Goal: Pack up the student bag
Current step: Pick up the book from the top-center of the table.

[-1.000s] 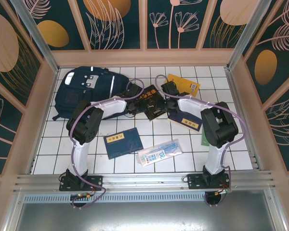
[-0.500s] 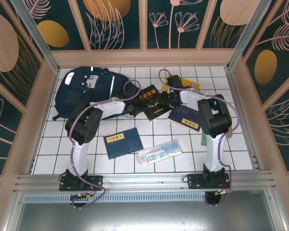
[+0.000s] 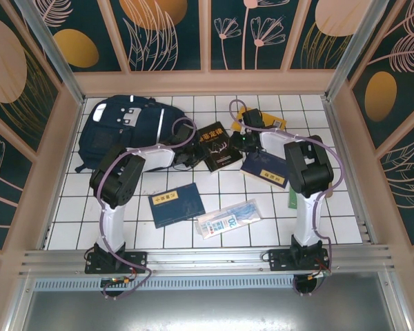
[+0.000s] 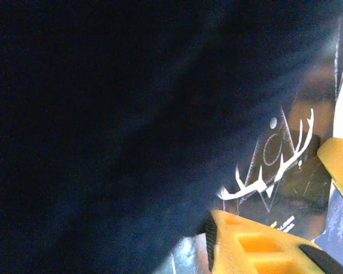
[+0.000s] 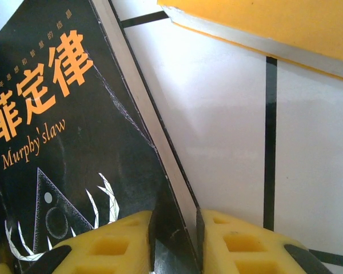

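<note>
The student bag (image 3: 127,129), dark navy with white stripes, lies at the back left of the tiled table. Its fabric (image 4: 114,125) darkens most of the left wrist view. My left gripper (image 3: 187,157) sits at the bag's right edge; one yellow finger (image 4: 246,242) shows with fabric against its pad, and the other finger is hidden under the cloth. A black book (image 3: 217,145) with orange lettering lies just right of the bag. My right gripper (image 3: 240,141) is shut on that black book's (image 5: 63,142) right edge, the cover pinched between the pads of the right gripper (image 5: 174,237).
A yellow book (image 3: 265,118) lies behind the right gripper, its corner (image 5: 263,25) close by. A navy book (image 3: 265,169) sits under the right arm. A blue book (image 3: 176,203), a plastic-wrapped pack (image 3: 228,218) and a small green item (image 3: 292,200) lie nearer the front.
The right arm has folded back toward the yellow book and its gripper has settled on the black book's right edge. The left arm's elbow has shifted left; the book has nudged slightly toward the bag.
</note>
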You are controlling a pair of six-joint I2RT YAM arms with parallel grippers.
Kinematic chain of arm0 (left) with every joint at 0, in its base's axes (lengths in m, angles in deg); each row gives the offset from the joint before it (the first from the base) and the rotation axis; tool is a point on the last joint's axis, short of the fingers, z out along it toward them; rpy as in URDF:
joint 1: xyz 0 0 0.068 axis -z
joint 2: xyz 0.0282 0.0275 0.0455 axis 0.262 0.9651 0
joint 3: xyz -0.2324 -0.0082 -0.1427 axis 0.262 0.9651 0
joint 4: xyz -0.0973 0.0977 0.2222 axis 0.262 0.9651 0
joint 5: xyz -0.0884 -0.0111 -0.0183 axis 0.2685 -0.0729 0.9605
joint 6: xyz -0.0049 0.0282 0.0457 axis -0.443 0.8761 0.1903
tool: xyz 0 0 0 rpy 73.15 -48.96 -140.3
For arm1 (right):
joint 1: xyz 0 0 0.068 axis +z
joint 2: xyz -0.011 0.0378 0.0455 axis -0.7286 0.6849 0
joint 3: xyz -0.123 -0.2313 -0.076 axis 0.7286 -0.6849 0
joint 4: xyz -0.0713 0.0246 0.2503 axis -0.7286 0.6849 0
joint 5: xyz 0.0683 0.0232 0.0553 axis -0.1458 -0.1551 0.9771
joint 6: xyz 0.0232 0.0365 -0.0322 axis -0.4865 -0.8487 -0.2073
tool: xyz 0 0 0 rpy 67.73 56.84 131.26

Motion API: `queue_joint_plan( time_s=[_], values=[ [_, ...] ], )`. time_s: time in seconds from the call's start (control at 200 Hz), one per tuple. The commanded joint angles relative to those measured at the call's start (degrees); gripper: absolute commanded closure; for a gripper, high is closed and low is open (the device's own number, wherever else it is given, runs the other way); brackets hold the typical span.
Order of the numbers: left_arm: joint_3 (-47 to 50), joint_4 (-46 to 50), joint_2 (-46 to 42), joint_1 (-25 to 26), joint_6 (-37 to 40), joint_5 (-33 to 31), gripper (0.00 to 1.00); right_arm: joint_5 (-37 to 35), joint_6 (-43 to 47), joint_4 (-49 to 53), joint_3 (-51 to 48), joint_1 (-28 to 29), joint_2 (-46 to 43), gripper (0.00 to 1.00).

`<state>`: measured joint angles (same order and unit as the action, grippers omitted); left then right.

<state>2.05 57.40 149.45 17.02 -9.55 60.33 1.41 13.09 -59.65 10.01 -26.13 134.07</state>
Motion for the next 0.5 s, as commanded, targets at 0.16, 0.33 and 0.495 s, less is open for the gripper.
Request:
queue_joint_plan(
  time_s=[0.16, 0.33, 0.495],
  values=[
    [7.70, -32.49, -3.77, 1.16, -9.15, 10.38, 0.65, 7.23, -3.52, 0.51, -3.57, 1.42, -3.09, 0.74],
    [12.28, -44.39, -3.70, 0.13, -14.35, 11.90, 0.64, 6.33, -3.79, 0.47, -4.34, 1.22, -4.21, 0.74],
    [11.59, -42.71, -3.10, -0.12, -14.10, 12.25, 0.61, 6.48, -4.32, 0.19, -4.77, 1.13, -4.48, 0.73]
  ],
)
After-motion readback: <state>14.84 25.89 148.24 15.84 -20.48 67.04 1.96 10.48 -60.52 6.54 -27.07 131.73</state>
